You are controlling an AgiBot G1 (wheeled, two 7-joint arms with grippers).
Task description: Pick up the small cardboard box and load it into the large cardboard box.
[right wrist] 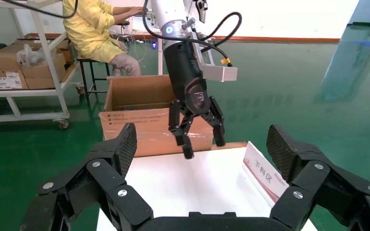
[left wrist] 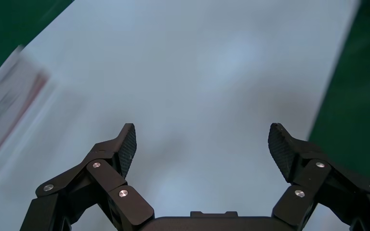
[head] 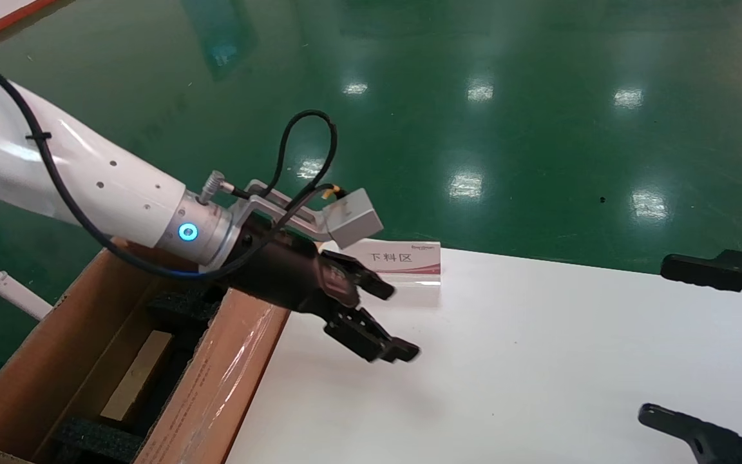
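Black fingertips (left wrist: pixel 128 144) of the left gripper (head: pixel 391 320) fill the near edge of its wrist view, spread wide with nothing between them. That gripper hangs released above the white table (head: pixel 538 361), its jaws pointing away from the carton. Just behind and below it, on the arm's side, sits the large cardboard box (head: pixel 62 335), its taped flap (head: pixel 223 380) touching the table edge. Down inside the carton, between black foam blocks (head: pixel 97 438), lies the small cardboard box (head: pixel 138 377), showing a pale tan narrow face. Just beyond the gripper stands a small white sign (head: pixel 403 259) with red trim.

Well apart from the left gripper, at the far end of the table, the right gripper (head: pixel 699 348) waits parked, its fingers likewise spread and holding nothing.

Judging by how things lie, the loading looks complete: the small box rests in the carton and neither gripper carries anything. What seems left is only clearing the left arm away from the carton.
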